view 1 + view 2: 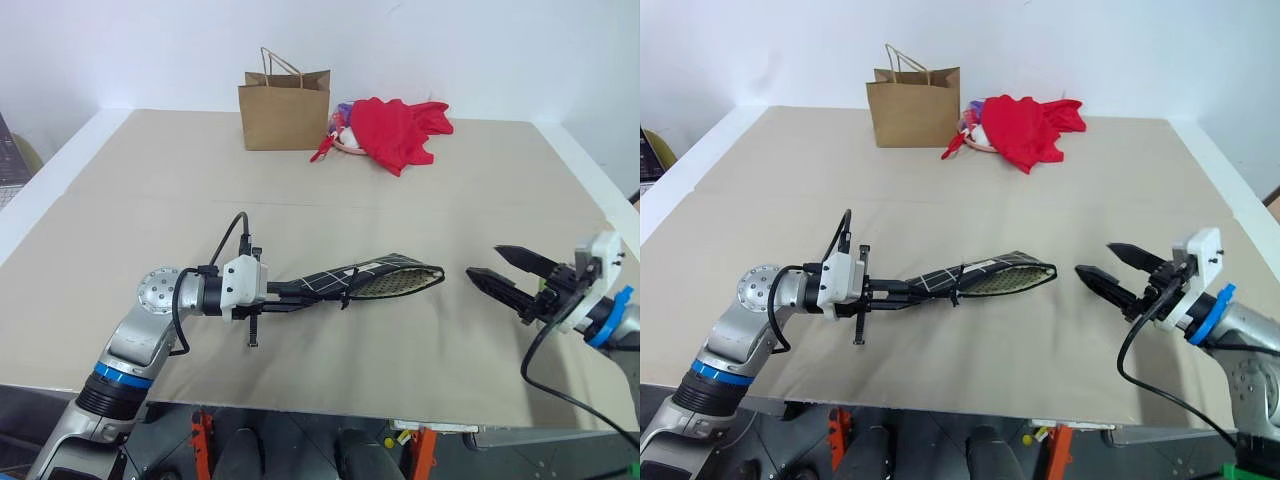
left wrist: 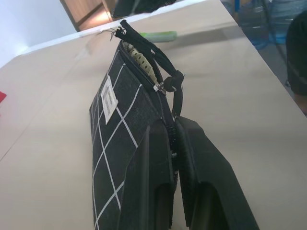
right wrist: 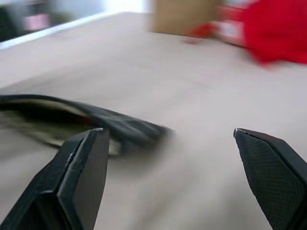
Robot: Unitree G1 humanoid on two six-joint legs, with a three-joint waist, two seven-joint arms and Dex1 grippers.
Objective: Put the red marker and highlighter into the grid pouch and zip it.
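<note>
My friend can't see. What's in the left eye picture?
The left gripper holds a flat black fabric grid pouch, mouth open, above a beige table. The open right gripper is beside it. Behind: a brown paper bag, a red cloth heap.

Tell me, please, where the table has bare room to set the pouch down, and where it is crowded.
Free: the wide strip between the grid pouch and the brown paper bag, and the table's left side. Crowded: the far edge, where the bag and red cloth heap sit, and the gap between the pouch's mouth and the open right gripper.
</note>
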